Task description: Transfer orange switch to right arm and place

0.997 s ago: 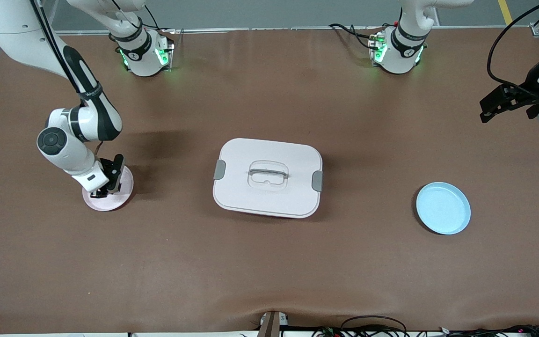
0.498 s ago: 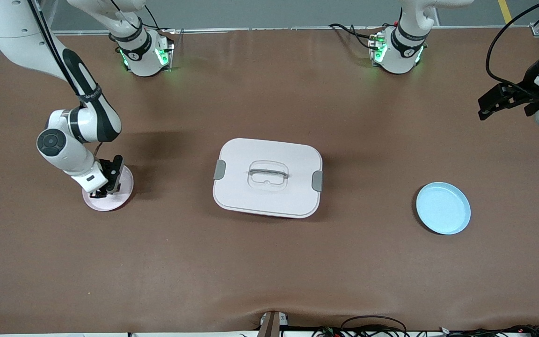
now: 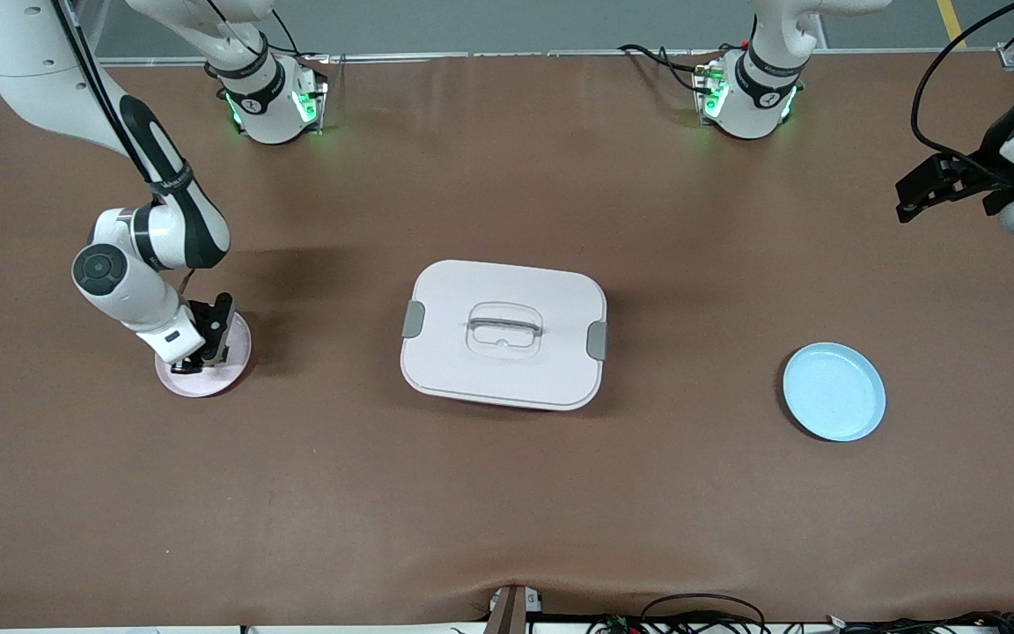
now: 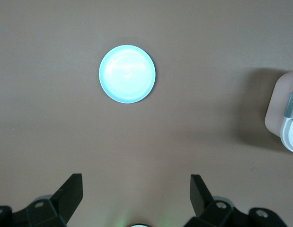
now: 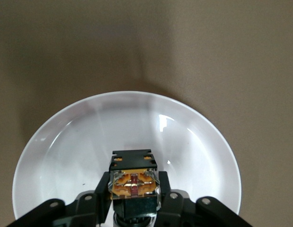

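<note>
Orange switch (image 5: 134, 182) stays on pink plate (image 3: 234, 370); right end effector (image 3: 199, 357) loosening.

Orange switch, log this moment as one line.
right gripper: fingers around small black orange switch over pink round plate | left gripper: open, waiting high above table

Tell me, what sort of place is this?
Most likely a robotics lab or test bench: two white arms bolted to a brown-covered table, loose cables along its edge, and staged props: a pink plate, blue plate and lidded box.
</note>
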You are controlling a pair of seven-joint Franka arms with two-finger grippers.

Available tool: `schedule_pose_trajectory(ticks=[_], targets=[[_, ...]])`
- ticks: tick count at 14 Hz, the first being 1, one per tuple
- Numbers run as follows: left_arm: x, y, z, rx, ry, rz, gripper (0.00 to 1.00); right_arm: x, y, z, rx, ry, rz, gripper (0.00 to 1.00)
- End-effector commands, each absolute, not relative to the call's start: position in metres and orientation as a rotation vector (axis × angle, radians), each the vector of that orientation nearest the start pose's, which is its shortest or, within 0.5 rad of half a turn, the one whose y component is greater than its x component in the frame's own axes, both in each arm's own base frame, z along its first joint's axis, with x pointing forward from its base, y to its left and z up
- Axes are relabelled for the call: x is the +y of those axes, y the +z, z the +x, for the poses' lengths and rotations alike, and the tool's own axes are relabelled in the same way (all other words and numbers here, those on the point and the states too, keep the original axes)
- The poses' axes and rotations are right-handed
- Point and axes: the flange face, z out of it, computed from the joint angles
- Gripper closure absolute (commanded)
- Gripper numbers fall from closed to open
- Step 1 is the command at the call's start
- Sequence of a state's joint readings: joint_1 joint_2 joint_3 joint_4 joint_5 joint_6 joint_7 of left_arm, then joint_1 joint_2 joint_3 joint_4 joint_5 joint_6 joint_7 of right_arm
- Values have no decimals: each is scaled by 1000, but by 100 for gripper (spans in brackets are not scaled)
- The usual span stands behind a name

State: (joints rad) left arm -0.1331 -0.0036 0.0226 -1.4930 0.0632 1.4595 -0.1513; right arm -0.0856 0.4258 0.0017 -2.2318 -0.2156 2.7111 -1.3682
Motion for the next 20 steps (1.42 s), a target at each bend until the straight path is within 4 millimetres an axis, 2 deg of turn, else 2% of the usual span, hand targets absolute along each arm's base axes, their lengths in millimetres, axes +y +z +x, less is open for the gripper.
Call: schedule_pose_trajectory(ticks=[1, 4, 9, 11, 13, 16, 20], targets=[[-51, 662, 533, -57, 35, -3096, 0, -43, 183, 556, -2214, 20, -2393, 0], [-53, 654, 535, -50, 60, -3092, 0, -46, 191, 558, -2200, 13, -2416, 0], [-55, 657, 536, -45, 43, -3093, 0, -47, 218, 567, -2191, -43, -2463, 0], [-56, 658, 536, -43, 41, -3093, 0, -50, 227, 572, -2115, -84, -2537, 0], [-56, 658, 535, -43, 39, -3094, 0, -50, 233, 574, -1888, -120, -2711, 0], [-57, 658, 535, -38, 39, -3094, 0, -48, 240, 576, -1426, -195, -2970, 0], [-54, 658, 536, -45, 36, -3094, 0, -46, 259, 583, -781, -359, -3173, 0]])
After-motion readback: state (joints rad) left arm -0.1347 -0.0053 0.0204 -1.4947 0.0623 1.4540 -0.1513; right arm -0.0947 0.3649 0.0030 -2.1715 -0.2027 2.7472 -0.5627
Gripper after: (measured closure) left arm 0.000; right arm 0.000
